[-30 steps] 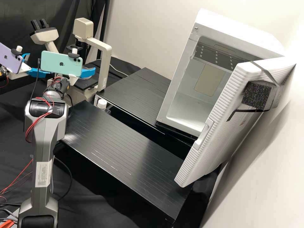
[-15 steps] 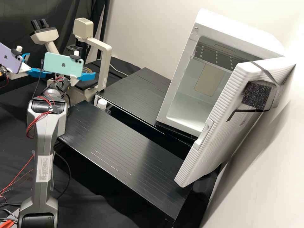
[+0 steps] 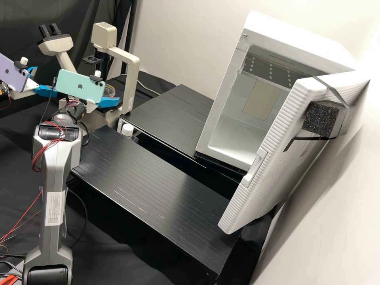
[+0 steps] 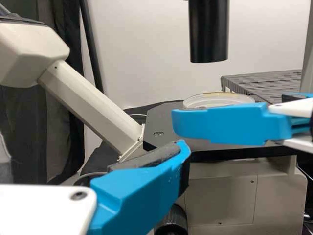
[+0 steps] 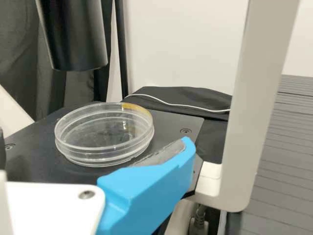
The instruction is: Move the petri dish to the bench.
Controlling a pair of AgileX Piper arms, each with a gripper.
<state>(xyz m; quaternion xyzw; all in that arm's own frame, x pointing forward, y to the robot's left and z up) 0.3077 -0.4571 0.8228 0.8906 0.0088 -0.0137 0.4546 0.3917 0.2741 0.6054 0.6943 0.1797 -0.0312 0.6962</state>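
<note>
- Now lower in the high view than a moment earlier: right gripper (image 3: 115, 101), with more of the petri dish (image 5: 105, 139) uncovered.
- Fingers apart, holding nothing; left gripper (image 3: 46, 81) likewise spread and without a load.
- Petri dish flat on the microscope stage (image 5: 171, 126), near a right finger.
- Transfer to the bench (image 3: 158, 186) yet to happen; probably lining up for a grasp.

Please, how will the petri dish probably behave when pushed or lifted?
The petri dish is probably stiff but brittle: its clear walls look thin. Its smooth, shiny side may slip when gripped. Lying low and wide, it would likely slide before tipping.
</note>
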